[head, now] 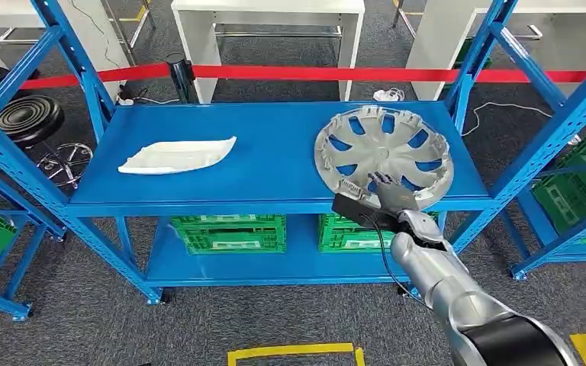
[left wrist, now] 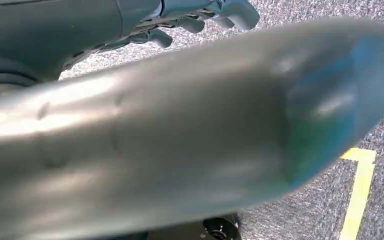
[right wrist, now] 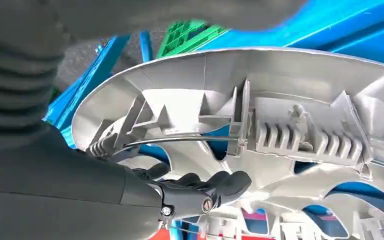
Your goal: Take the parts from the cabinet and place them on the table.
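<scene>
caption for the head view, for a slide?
Right hand reaches the near rim of a silver hubcap on the blue shelf; a white part lies further left.

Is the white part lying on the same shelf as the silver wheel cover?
Yes: the white part and the wheel cover both lie on the blue top shelf.

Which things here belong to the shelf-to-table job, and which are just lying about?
Job:
silver hubcap, near rim under the right hand
white curved part
blue shelf rack holding both

Lying about:
green crates
black stool
red barrier tape
</scene>
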